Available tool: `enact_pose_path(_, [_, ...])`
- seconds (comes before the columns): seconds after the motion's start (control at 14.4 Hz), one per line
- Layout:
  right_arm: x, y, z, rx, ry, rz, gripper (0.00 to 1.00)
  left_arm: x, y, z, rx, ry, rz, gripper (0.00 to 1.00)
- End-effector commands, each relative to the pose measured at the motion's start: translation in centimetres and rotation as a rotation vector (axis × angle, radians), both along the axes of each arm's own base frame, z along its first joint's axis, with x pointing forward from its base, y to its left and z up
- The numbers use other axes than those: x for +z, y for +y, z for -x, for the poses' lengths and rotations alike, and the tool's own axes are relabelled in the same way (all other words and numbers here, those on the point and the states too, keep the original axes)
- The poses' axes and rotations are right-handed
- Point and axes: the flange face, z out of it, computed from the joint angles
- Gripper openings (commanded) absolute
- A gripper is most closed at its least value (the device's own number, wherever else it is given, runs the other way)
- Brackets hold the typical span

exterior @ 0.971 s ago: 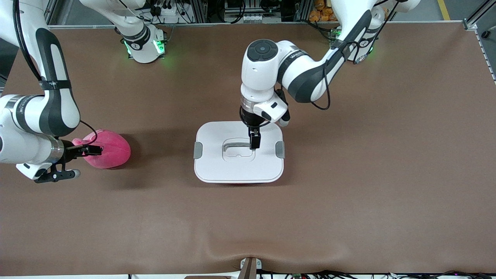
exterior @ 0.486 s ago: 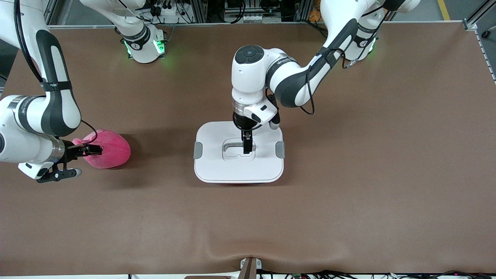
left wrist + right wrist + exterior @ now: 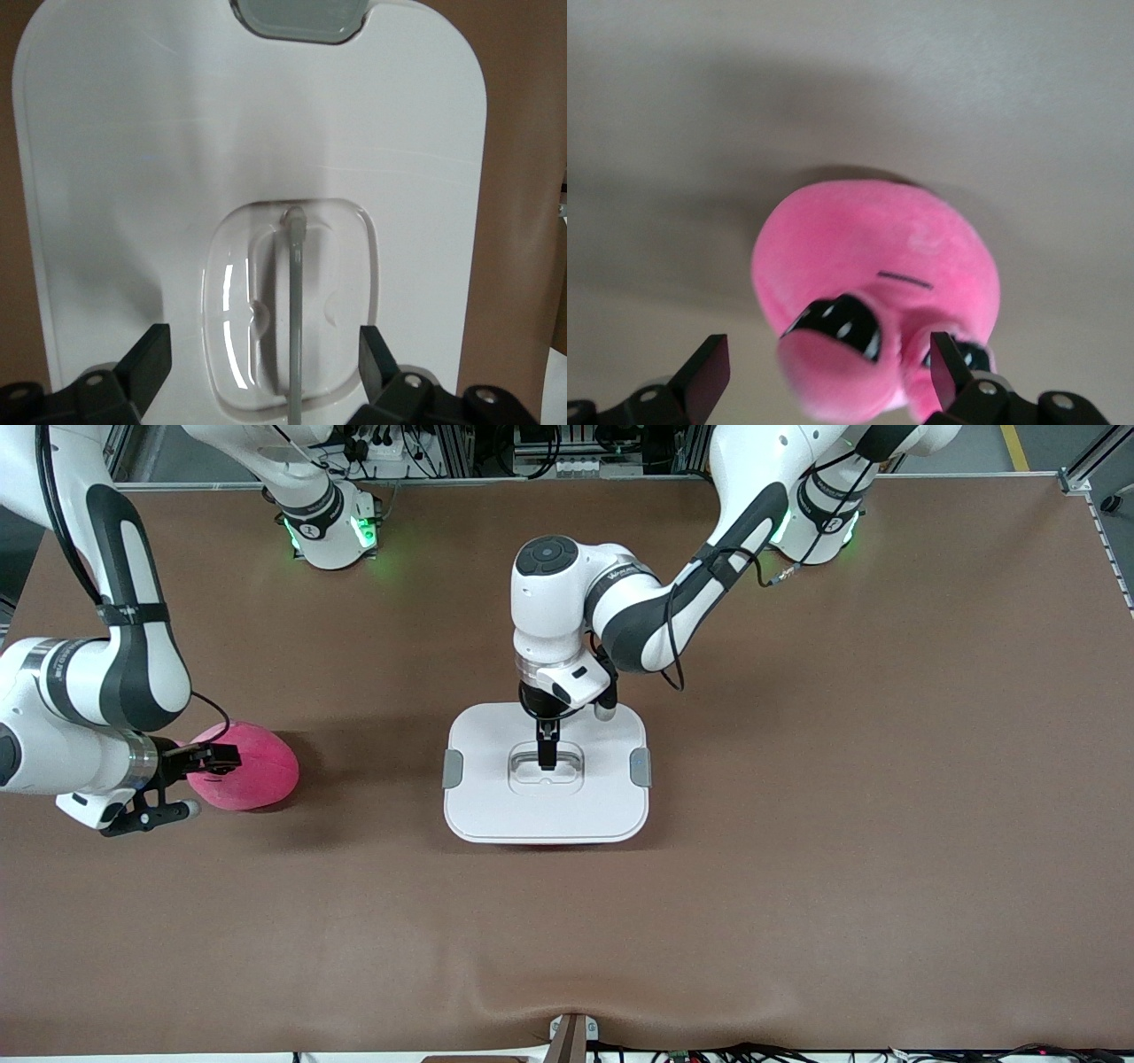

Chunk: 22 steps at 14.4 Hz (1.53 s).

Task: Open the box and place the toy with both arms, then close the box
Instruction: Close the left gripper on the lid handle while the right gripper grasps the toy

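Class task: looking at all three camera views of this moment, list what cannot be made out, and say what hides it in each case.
- Translucent pink plastic tub: front view, its flat white lid covers the inside.
- Hot-pink plush toy: front view, the right hand hides its face end; right wrist view, its lower face is cut off by the frame edge.
- Grey side clip: left wrist view, cut off by the frame edge.

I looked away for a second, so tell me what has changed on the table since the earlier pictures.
The left claw slid across the lid toward the right arm's end and now stands open astride the handle bar in the recess, gripping nothing yet. The right claw shifted slightly at the toy, still open above it. The box, lid and toy have not moved.
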Motion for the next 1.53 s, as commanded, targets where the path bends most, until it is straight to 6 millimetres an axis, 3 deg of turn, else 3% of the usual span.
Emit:
enact_pose_path(0.0, [1.1,0.8,1.2,0.028,0.019,-0.007,1.00,-0.1,-0.3,-0.6,-0.017,-0.029,-0.006,0.89])
enact_pose_path(0.56, [-1.7,-0.1,1.8,0.015,0.065,-0.010,1.00,-0.3,-0.5,-0.7,-0.018,-0.032,0.005,0.76])
enact_pose_path(0.69, [-3.0,-1.1,1.7,-0.004,0.076,-0.015,1.00,-0.2,-0.4,-0.8,-0.015,-0.033,0.006,0.69])
enact_pose_path(1.04, [-3.9,-1.2,2.0,-0.015,0.102,-0.034,1.00,-0.1,-0.4,-0.9,-0.012,-0.038,0.015,0.51])
enact_pose_path(1.32, [-4.2,-1.2,2.4,-0.017,0.131,-0.038,1.00,0.3,-0.3,-1.1,-0.010,-0.043,0.020,0.43])
enact_pose_path(1.46, [-4.2,-1.2,2.3,-0.017,0.126,-0.038,0.65,0.3,-0.1,-1.3,-0.007,-0.043,0.020,0.39])
